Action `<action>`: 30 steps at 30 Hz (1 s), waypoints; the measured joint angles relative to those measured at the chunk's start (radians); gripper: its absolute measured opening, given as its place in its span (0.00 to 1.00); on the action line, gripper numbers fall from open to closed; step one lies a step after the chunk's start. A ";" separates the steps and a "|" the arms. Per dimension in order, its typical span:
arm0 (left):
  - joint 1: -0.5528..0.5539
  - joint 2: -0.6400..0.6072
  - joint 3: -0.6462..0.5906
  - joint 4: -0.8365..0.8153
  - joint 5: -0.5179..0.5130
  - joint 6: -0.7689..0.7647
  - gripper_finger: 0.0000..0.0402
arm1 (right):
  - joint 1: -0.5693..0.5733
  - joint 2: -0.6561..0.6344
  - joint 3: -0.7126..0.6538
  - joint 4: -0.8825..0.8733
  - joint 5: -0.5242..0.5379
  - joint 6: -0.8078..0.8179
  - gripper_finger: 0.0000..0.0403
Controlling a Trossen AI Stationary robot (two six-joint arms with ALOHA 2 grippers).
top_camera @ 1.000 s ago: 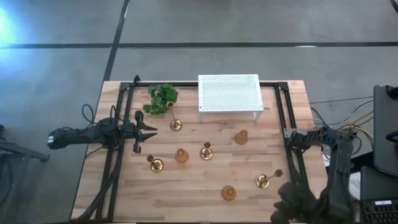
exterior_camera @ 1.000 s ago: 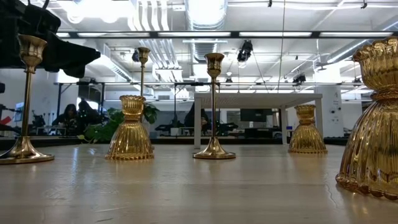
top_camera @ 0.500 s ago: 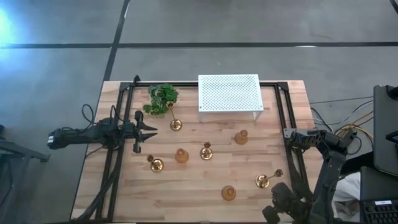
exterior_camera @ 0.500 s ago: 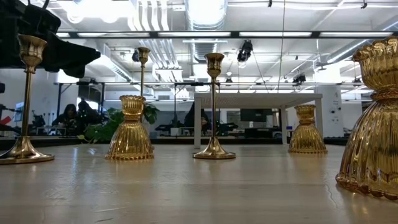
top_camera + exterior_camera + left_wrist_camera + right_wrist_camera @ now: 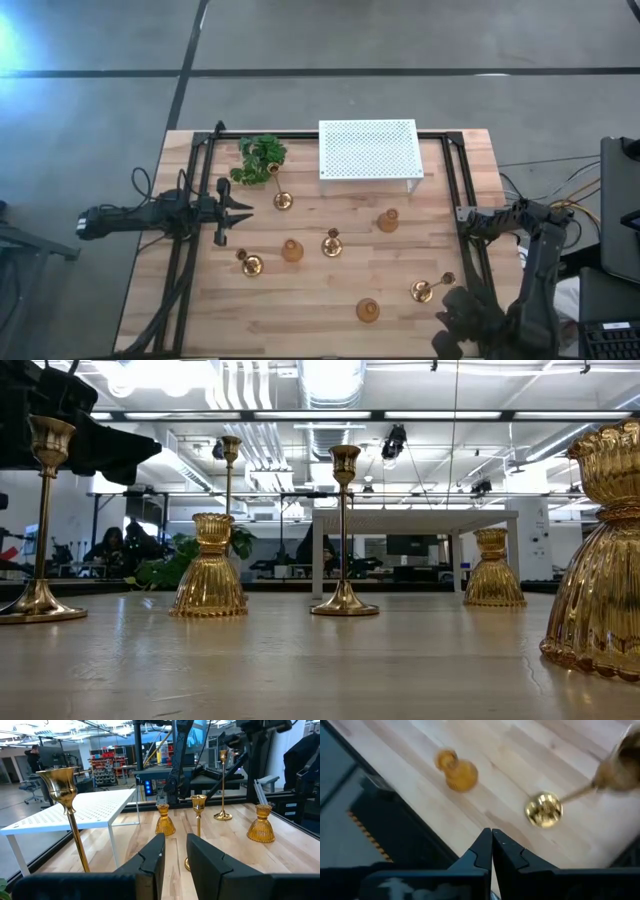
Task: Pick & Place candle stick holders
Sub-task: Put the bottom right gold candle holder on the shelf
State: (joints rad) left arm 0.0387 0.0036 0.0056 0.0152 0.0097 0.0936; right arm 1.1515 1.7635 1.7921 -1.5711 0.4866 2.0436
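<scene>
Things on and around the wooden counter

The wooden counter [image 5: 330,295] has light boards and a black metal frame [image 5: 452,190] along its sides. A white box with lots of little holes [image 5: 368,149] stands at the back edge on thin white legs. Just beside it is a green leafy plant [image 5: 258,160]. The floor [image 5: 400,40] behind is grey with dark lines. Far back in the room, a person [image 5: 108,546] sits at a desk under bright ceiling lights [image 5: 330,375].

Grey concrete floor [image 5: 400,40] surrounds the table; ceiling ducts [image 5: 250,390] and strip lights overhead.
</scene>
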 joint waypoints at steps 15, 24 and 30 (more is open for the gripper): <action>0.000 0.000 0.000 0.000 0.000 0.000 0.21 | -0.012 -0.302 -0.034 0.000 0.015 -0.158 0.02; 0.000 0.000 0.000 0.000 0.000 0.000 0.21 | -0.139 -0.404 -0.050 0.001 -0.186 -0.467 0.02; 0.000 0.000 0.000 0.000 0.000 0.000 0.21 | -0.232 -0.402 -0.060 0.000 -0.269 -0.717 0.02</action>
State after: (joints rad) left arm 0.0383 0.0036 0.0059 0.0154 0.0097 0.0937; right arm 0.9198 1.3610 1.7320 -1.5707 0.2178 1.3264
